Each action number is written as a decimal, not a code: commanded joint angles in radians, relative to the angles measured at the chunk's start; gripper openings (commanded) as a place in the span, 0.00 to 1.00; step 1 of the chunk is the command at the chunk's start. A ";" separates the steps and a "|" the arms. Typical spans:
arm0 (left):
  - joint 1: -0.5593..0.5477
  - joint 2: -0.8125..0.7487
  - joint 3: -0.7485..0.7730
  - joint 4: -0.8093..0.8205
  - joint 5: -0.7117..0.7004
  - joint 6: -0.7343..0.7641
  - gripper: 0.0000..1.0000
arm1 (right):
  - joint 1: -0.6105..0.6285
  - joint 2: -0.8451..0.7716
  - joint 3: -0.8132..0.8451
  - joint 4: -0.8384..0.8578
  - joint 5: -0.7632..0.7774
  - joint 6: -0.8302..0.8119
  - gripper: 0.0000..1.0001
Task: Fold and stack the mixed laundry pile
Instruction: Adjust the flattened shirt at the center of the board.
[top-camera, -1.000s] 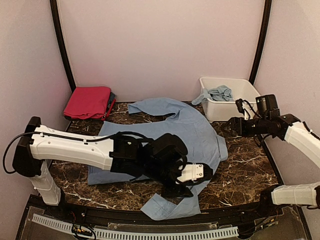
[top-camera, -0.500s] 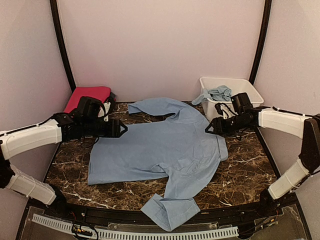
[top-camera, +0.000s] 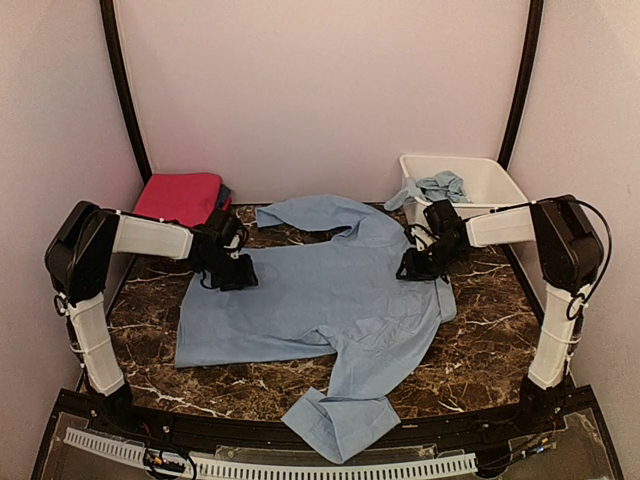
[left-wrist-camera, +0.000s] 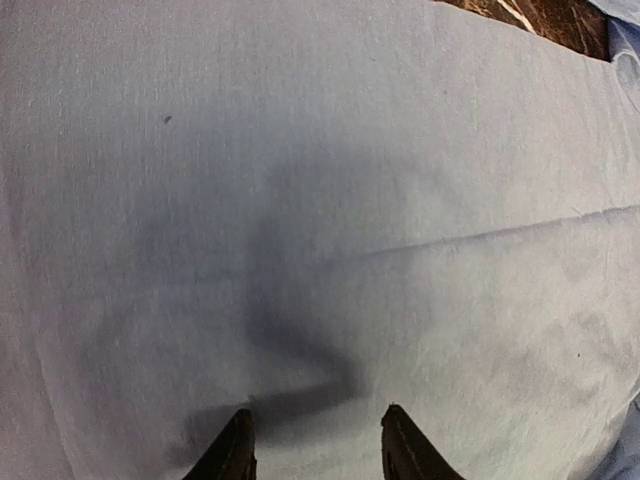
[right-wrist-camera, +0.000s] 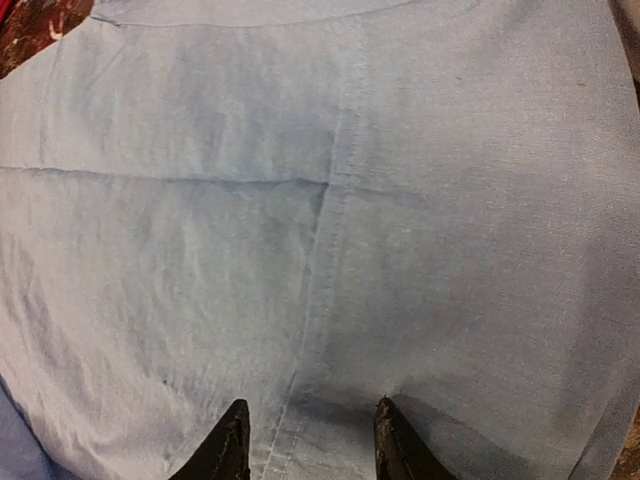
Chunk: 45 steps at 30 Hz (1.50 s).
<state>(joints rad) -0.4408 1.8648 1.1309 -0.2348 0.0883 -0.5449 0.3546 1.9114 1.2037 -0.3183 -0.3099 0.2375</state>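
A pale blue collared shirt (top-camera: 320, 300) from the mixed laundry pile lies spread flat across the marble table (top-camera: 490, 330); one sleeve is folded over at the front edge and the other reaches to the back. My left gripper (top-camera: 238, 272) rests low on the shirt's far left part. In the left wrist view it (left-wrist-camera: 315, 440) is open, with smooth cloth (left-wrist-camera: 320, 200) under the tips. My right gripper (top-camera: 408, 268) sits on the shirt's right shoulder area. Its jaws (right-wrist-camera: 305, 435) stand apart over a stitched seam (right-wrist-camera: 330, 230), pinching nothing.
A folded magenta-pink garment (top-camera: 178, 197) lies on a dark piece at the back left corner. A white plastic tub (top-camera: 478, 205) stands at the back right with a crumpled pale blue cloth (top-camera: 438, 185) hanging over its rim. Bare marble (left-wrist-camera: 560, 20) shows beyond the shirt's edge.
The left arm has swung from the table's front middle back to the shirt's far left part. The right arm has come in and down onto the shirt's right side, its jaws narrowing.
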 joint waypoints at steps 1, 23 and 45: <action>0.052 0.106 0.104 -0.051 0.010 0.011 0.41 | -0.004 0.068 0.075 -0.006 0.087 -0.018 0.38; -0.002 -0.489 -0.099 -0.053 0.235 0.149 0.63 | 0.311 -0.482 -0.097 -0.172 -0.042 0.076 0.65; -0.616 -0.837 -0.491 0.005 -0.052 -0.129 0.63 | 0.758 -0.712 -0.270 -0.210 0.070 -0.012 0.66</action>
<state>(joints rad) -1.1870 1.1656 0.6655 -0.1925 0.1478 -0.5365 0.9905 1.1423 0.8818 -0.5438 -0.3302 0.2924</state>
